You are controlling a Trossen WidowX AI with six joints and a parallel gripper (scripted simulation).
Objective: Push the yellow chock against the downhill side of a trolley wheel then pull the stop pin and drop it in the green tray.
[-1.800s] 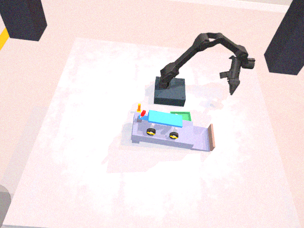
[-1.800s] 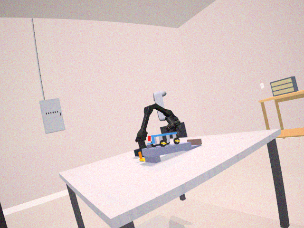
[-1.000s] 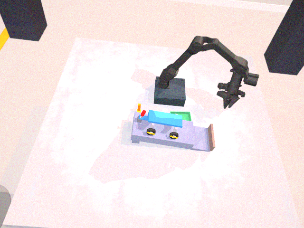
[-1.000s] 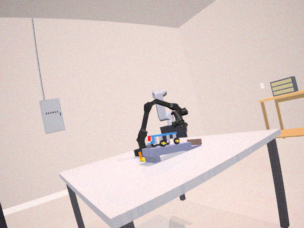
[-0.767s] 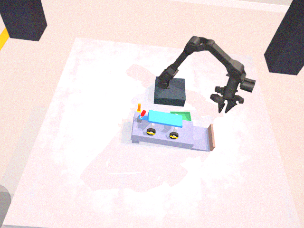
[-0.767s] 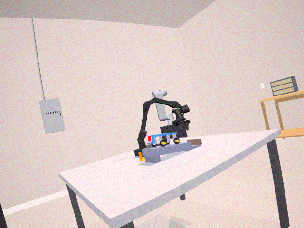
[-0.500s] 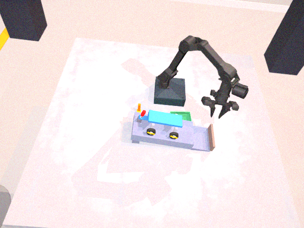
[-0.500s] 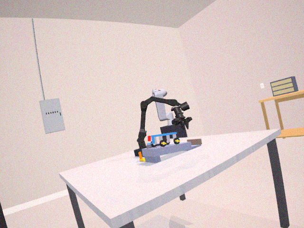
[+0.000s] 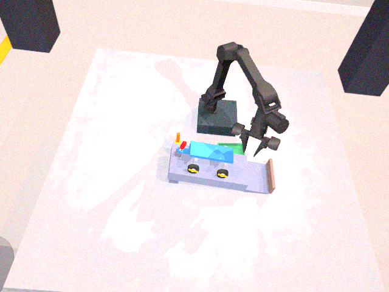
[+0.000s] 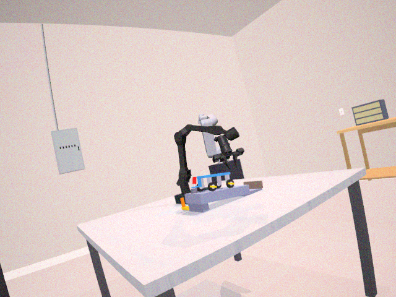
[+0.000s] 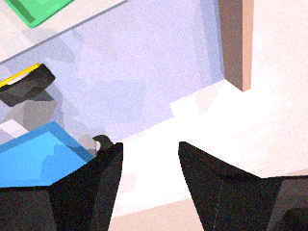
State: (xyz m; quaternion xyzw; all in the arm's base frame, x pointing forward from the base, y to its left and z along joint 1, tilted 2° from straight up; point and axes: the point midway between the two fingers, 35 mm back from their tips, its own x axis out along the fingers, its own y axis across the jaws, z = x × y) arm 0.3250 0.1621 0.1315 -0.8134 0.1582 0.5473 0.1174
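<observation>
The blue trolley stands on the lilac ramp. The red-headed stop pin is upright at its uphill end. The yellow chock stands on the table by the ramp's uphill end, orange handle up; no black rubber base can be made out. The green tray lies behind the ramp, partly hidden by the trolley in the top view. My gripper is partly open and empty, above the ramp's downhill part, beyond the trolley's downhill end.
A brown end board stands across the ramp's low end. The arm's dark base block is behind the ramp. A trolley wheel shows at the left of the wrist view.
</observation>
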